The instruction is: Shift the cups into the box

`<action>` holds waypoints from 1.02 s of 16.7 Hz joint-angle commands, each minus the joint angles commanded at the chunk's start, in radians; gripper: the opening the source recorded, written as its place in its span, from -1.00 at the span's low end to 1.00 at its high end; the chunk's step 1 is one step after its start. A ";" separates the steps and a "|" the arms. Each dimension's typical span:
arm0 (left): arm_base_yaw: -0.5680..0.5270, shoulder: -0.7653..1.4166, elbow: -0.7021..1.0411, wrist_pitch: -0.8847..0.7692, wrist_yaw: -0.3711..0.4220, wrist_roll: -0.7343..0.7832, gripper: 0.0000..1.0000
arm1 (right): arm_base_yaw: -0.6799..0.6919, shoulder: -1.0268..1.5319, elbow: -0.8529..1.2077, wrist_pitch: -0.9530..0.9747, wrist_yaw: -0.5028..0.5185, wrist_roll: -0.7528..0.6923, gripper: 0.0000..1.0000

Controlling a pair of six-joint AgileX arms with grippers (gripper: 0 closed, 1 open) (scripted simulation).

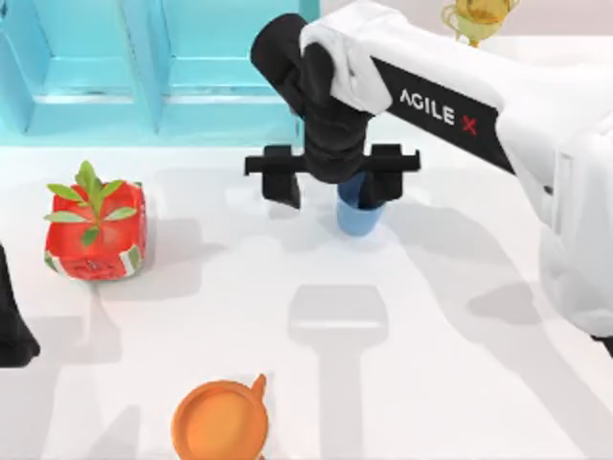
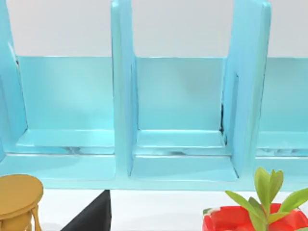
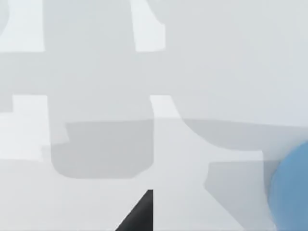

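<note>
Looming closest under the overhead camera is my right arm (image 1: pixel 498 115), its white casing lettered "AGILE X" in white with a red X, the one piece of writing I can read anywhere. Behind my right gripper (image 1: pixel 330 177) stands the turquoise box (image 1: pixel 153 67), its open compartments walled by upright dividers. Below that gripper spreads the white table (image 1: pixel 431 383).

Next in size, well off to my gripper's left, is a red planter (image 1: pixel 96 230) with a green sprig; nearer the table's front edge lies an orange cup (image 1: pixel 222 422). A gold trophy (image 1: pixel 476 17) stands behind my arm.

My right gripper's fingers are spread wide, clamped on nothing. The blue cup (image 1: pixel 358 213) stands upright on the table just under its right finger, not centred between the two.

I judge the cup light, rigid and smooth-walled, so likely slippery; its taper means a squeeze could push it upward. I would take it across the upper wall, near the rim.

My left gripper (image 1: pixel 11 326) sits parked far to the left; whether it is spread or closed I cannot tell.
</note>
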 joint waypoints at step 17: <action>0.000 0.000 0.000 0.000 0.000 0.000 1.00 | 0.001 -0.008 -0.005 -0.001 0.002 -0.004 -1.00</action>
